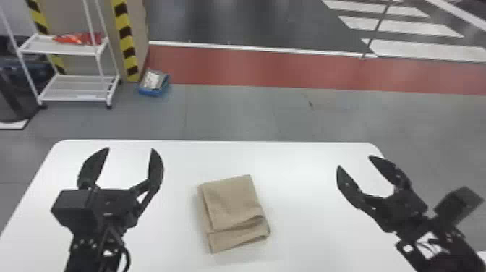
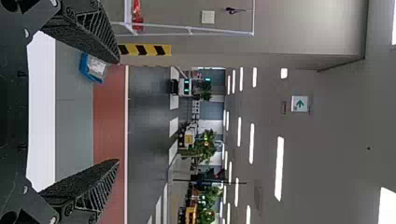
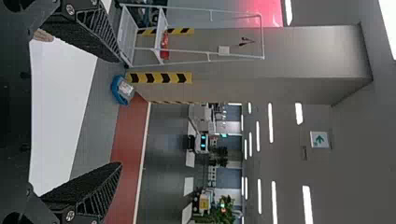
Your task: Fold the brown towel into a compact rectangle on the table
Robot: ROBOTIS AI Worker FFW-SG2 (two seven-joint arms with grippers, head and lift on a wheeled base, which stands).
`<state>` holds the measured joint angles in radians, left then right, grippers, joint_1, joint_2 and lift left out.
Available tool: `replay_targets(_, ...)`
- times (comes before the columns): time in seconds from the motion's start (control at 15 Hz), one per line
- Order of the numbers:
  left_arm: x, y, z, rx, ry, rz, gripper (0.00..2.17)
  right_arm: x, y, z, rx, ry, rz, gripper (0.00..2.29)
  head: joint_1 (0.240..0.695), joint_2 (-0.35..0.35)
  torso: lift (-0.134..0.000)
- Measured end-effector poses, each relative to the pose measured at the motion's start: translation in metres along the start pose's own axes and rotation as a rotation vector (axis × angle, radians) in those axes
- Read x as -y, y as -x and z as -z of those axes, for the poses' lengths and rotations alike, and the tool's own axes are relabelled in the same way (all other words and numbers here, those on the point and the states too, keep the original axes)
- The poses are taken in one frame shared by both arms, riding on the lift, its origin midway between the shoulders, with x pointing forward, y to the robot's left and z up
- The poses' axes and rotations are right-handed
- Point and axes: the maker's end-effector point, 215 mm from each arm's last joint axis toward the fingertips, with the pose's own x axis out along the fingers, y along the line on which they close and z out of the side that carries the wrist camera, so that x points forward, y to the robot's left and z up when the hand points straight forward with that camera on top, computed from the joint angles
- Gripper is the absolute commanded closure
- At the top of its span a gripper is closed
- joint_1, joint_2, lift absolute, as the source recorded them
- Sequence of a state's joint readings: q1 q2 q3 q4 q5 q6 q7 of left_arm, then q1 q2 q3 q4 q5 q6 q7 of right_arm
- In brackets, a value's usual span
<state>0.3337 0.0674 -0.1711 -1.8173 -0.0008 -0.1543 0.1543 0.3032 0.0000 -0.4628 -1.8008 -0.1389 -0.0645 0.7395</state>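
Workpiece: brown towel (image 1: 233,202), lying folded on the tabletop (image 1: 300,202), between the two tools and nearer the left one.

Tool state: left tool (image 1: 130,148), fingers spread, nothing held; right tool (image 1: 354,161), fingers spread, nothing held.

Handling: expect a light, soft, limp cloth. Breakage is unlikely; slipping layers and spoiled creases are the probable faults. For any adjustment, pinch the loose folds at the right end of the near band, taking all layers together. Steady the left side with light pressure. Do not grip the upper layer alone, as this may unfold the stack.

Count: brown towel, one; tool, two; tabletop, one; white cart (image 1: 68,47), one; blue box on the floor (image 1: 152,92), one.
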Motion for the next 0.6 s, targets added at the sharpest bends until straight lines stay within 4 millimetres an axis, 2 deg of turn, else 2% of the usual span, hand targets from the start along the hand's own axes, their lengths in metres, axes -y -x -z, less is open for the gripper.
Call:
replay_targets(0.13,-0.001,0.001,0.008,-0.018,-0.022,0.005,0.15,0.012,0.029,-0.008,0.017,-0.015,0.044,0.11,0.695,-0.211,0.0)
replay_targets(0.27,0.006,0.001,0.016,-0.059,-0.039,0.044,0.15,0.018,0.044,-0.01,-0.006,-0.041,0.074,0.11,0.695,-0.243,0.0)
replay_targets(0.47,0.015,0.004,0.034,-0.171,-0.055,0.1,0.15,0.01,0.043,-0.018,-0.038,-0.106,0.133,0.13,0.695,-0.248,0.0)
replay_targets(0.6,0.013,0.006,0.037,-0.204,-0.059,0.107,0.15,-0.01,0.029,-0.021,-0.061,-0.141,0.157,0.13,0.695,-0.233,0.0)
